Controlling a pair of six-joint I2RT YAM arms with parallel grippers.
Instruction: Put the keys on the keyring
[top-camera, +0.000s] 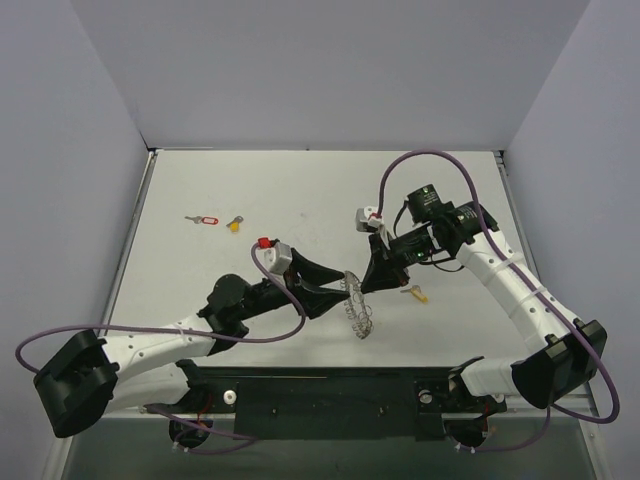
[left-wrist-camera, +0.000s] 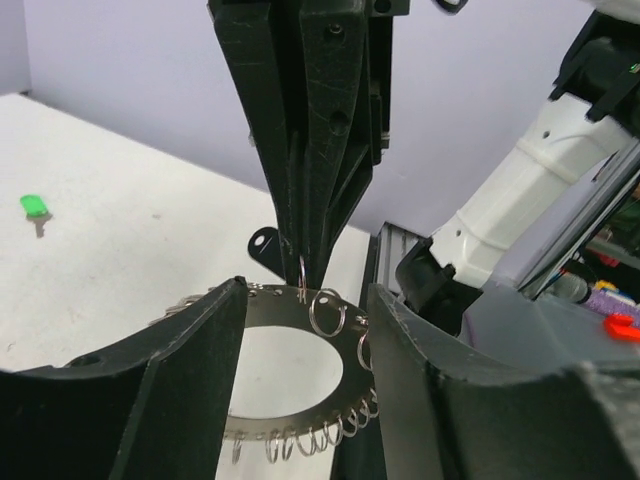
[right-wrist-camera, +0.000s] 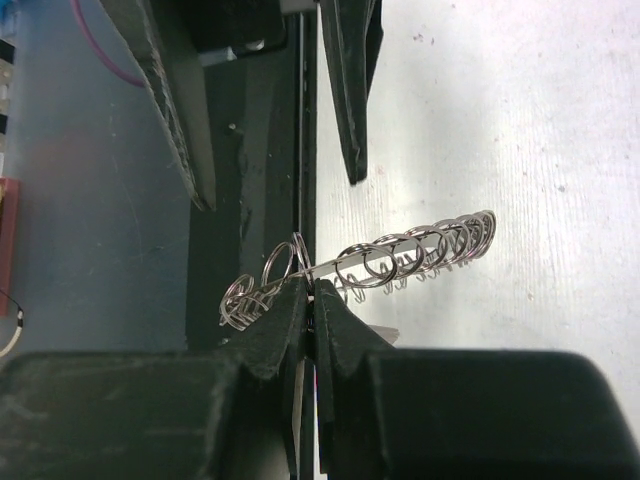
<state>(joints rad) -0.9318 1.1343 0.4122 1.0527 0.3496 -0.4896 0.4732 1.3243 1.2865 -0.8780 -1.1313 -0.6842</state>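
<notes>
While clenched tight, right claw (right-wrist-camera: 312, 292) pinching only the flat rim of the keyring (right-wrist-camera: 420, 248); no key in its grip. Edge-on from that wrist, with coils running up and right from the pinch, over bare desk (top-camera: 300, 190). From above, standing on edge between the two claws, long axis slanting from the pinch toward the near edge.

Left claw (top-camera: 338, 290) spread wide, grasping nothing; jaws to either side of the ring's face, contact impossible to tell. Likely the free one for fetching.

Nearest key: orange-yellow key (top-camera: 415, 293), flat on the desk just beside the right claw, but on the far side of the ring from the left claw, so awkward to reach. Red-tagged key (top-camera: 205, 220) and yellow-headed key (top-camera: 235, 224) close together toward the far left, well apart from both claws, nearer the left arm, the red one's shank roughly left-right. Green-headed key (left-wrist-camera: 35, 207) off to the left in the left wrist view, flat and alone.

Plain white matte desk, open room around those keys, grey walls (top-camera: 70, 150) well back. No key made out on the coils.
</notes>
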